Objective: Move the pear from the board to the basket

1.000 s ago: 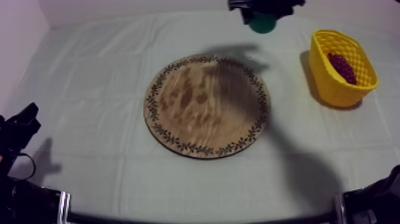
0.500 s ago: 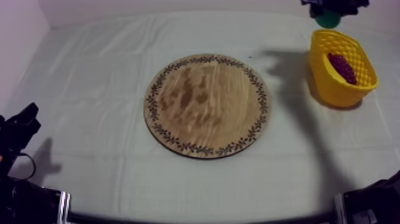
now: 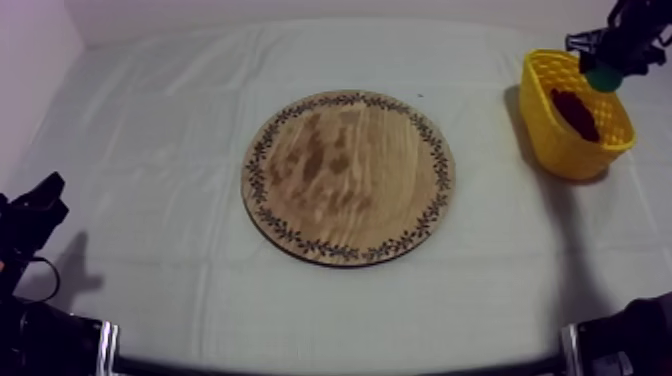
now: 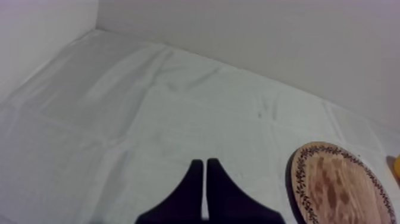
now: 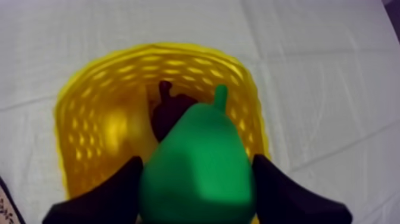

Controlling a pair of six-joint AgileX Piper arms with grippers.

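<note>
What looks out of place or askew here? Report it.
Nothing stands out. The right end effector holds the pear over the basket, grapes lie inside, and the board sits flat.

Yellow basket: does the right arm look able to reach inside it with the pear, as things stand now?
Probably yes. The right gripper, shut on the pear, hangs over the yellow basket's open top. Only the bunch of grapes lies inside, with free space beside it.

1. a robot lab bench.
2. ahead of the fingers [image 4: 190,190] of the left gripper [image 4: 205,162]: a table [image 4: 119,119] under plain grey-white cloth, then a bare pale wall [image 4: 268,36].
3. between the fingers [image 5: 107,196] of the right gripper [image 5: 197,159]: a toy pear [image 5: 199,173], a prop.
</note>
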